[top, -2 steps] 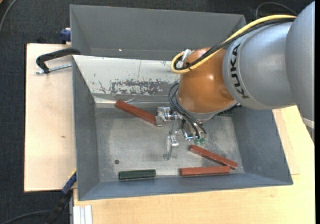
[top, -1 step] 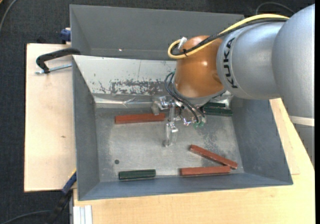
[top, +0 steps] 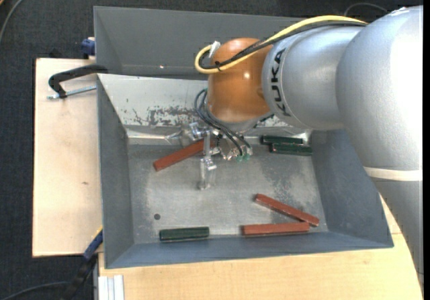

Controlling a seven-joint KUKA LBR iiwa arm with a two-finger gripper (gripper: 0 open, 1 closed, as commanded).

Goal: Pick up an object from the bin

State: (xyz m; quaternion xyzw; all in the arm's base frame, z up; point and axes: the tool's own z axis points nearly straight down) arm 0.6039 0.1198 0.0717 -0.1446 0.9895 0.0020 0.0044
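Bin pick in progress: a KUKA arm (top: 322, 84), its wrist capped by an orange cover (top: 232, 84) and looped by a yellow cable (top: 269, 40), reaches from the right into a grey metal bin (top: 113, 178). The gripper (top: 206, 172) points down over the middle of the bin floor, somewhat toward the back wall. Nearest to it is a slanted red-brown bar (top: 178, 156), which lies flat on the floor just to the gripper's left. The bar's lower end points toward the bin's left wall, and its higher, right-hand end runs up to the metal of the gripper. Whether the two touch cannot be told from this angle, and nothing is seen pinched in the gripper. Whether the gripper is spread or pressed together cannot be told either, as its tip shows only as a narrow bright shape against the grey floor. Two dark green bars rest beside the arm on the right, near the back of the bin. Well apart from the gripper, along the front, lie a third green bar (top: 183, 233) at the left and two more red-brown pieces at the right: an angled bar (top: 285, 210) and a front bar (top: 275, 229), close together.
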